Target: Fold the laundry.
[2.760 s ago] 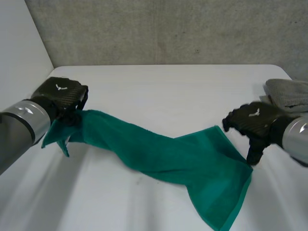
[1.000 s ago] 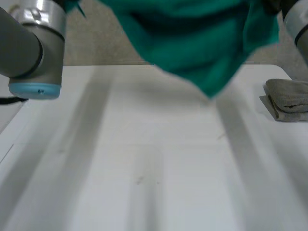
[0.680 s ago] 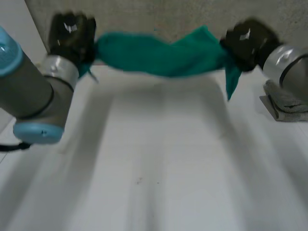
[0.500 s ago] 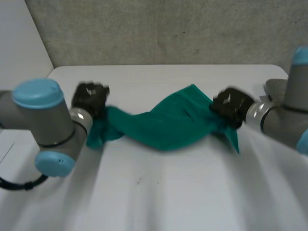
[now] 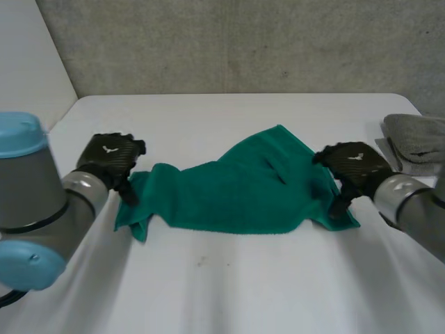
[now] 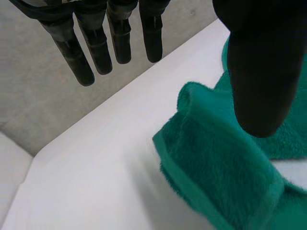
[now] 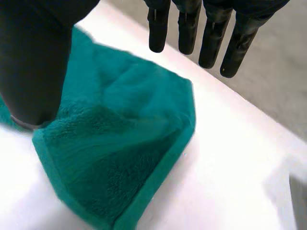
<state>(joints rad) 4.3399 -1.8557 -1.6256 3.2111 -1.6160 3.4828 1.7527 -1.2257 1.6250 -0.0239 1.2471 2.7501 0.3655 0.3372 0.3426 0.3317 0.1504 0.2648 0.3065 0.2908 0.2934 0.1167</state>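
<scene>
Green towel (image 5: 236, 188) lies rumpled on the table (image 5: 229, 285), stretched between the two hands and not flat yet: far edge humped up, and the end by the left hand (image 5: 108, 156) bunched and doubled on itself. Left hand sits at that end. In the left wrist view its fingers (image 6: 99, 48) point straight out over bare table, thumb (image 6: 261, 72) hangs over the towel (image 6: 216, 163), and nothing is pinched, so it is open. Right hand (image 5: 351, 165) is at the other end, palm down over the corner. In the right wrist view the fingers (image 7: 158, 26) are straight and spread beyond the hem, thumb (image 7: 33, 62) over the towel (image 7: 120, 143); open too. The thumb may be touching the pile, hard to tell from this angle. Both arms come in low, wrists near table height, hands angled inward toward each other. Step in hand, as I judge it, is laying the towel flat before the first fold. To do that well, take each end right at a hem corner, not the bunched middle, draw the hands apart to pull out the hump, and unroll the doubled end under the left hand first. A folded grey cloth (image 5: 417, 136) lies beyond the right hand and should be kept clear of.
</scene>
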